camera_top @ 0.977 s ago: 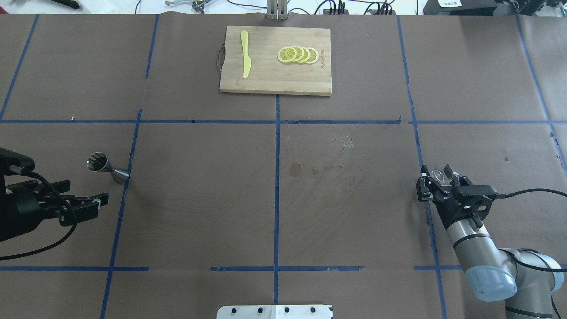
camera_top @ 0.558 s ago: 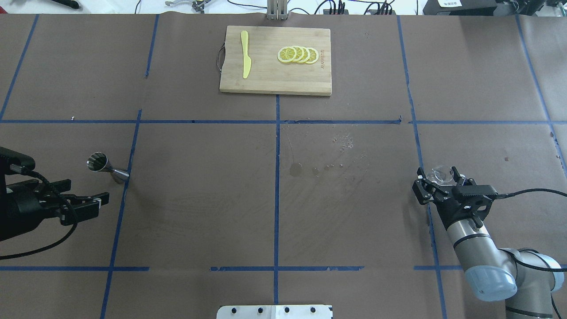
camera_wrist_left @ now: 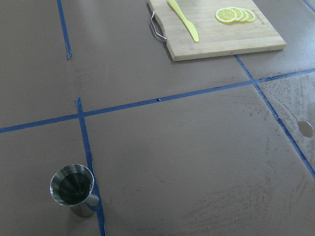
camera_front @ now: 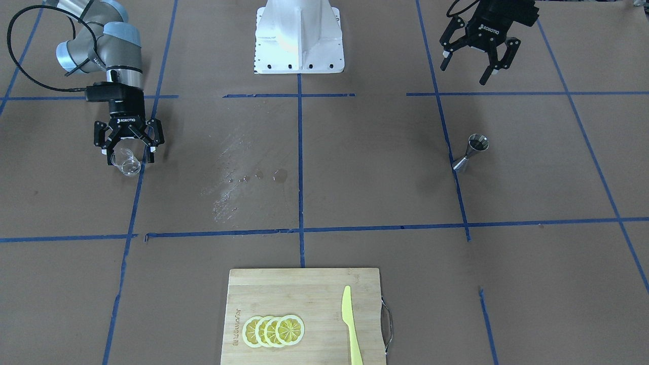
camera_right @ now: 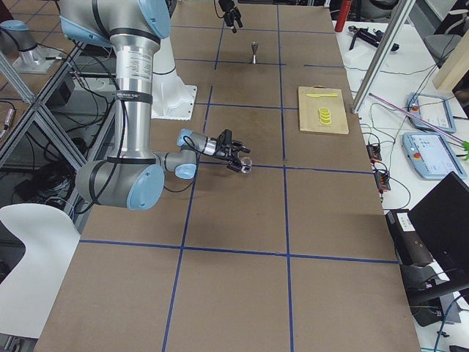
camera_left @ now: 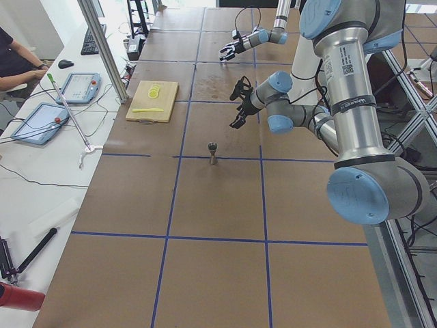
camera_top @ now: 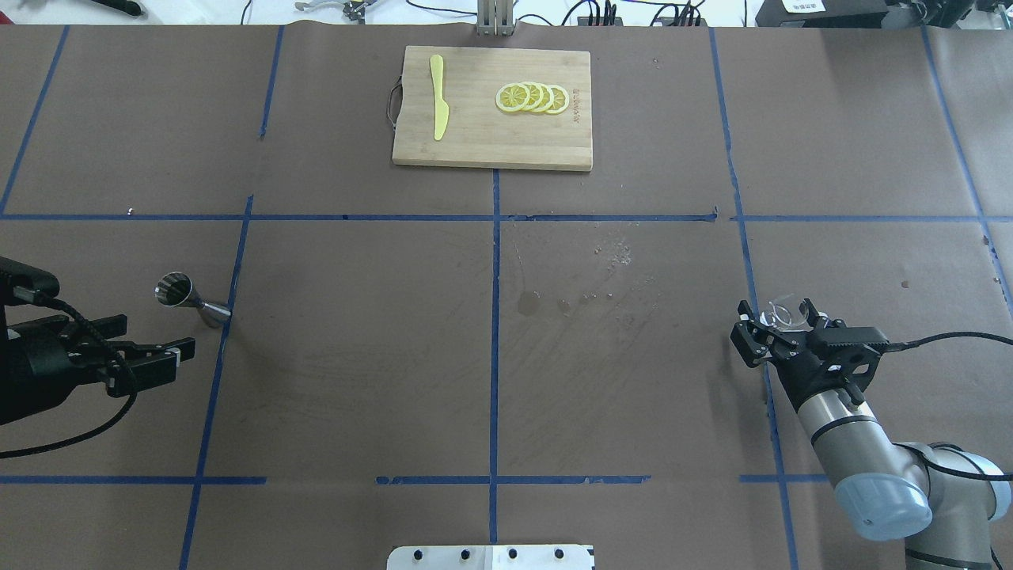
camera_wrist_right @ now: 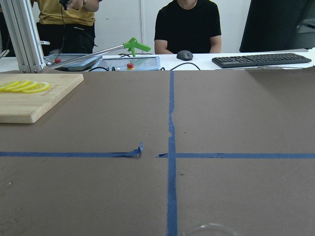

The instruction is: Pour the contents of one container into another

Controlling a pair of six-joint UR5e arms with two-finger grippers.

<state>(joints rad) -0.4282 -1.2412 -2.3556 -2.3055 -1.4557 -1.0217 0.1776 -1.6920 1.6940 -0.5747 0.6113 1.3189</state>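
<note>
The small clear glass cup [camera_front: 127, 166] stands on the brown table at the robot's right. My right gripper [camera_front: 130, 159] is open, one finger on each side of the cup with a gap showing. In the overhead view the cup [camera_top: 783, 313] shows between the fingers of the right gripper [camera_top: 774, 318]. Only its rim [camera_wrist_right: 204, 229] shows in the right wrist view. The steel jigger [camera_top: 190, 298] stands upright on a blue tape line at the robot's left. My left gripper [camera_top: 157, 335] hangs open and empty, a short way nearer the robot than the jigger [camera_wrist_left: 74, 190].
A wooden cutting board [camera_top: 475, 138] with lemon slices [camera_top: 532, 97] and a yellow knife [camera_top: 438, 96] lies at the far middle. Wet stains [camera_top: 529, 302] mark the table's centre. People sit behind the far edge [camera_wrist_right: 187, 24]. The robot's white base [camera_front: 298, 38] stands at the near middle.
The right gripper has shifted slightly left and back toward the robot, and more of the cup shows between its fingers. The left gripper has drifted slightly.
</note>
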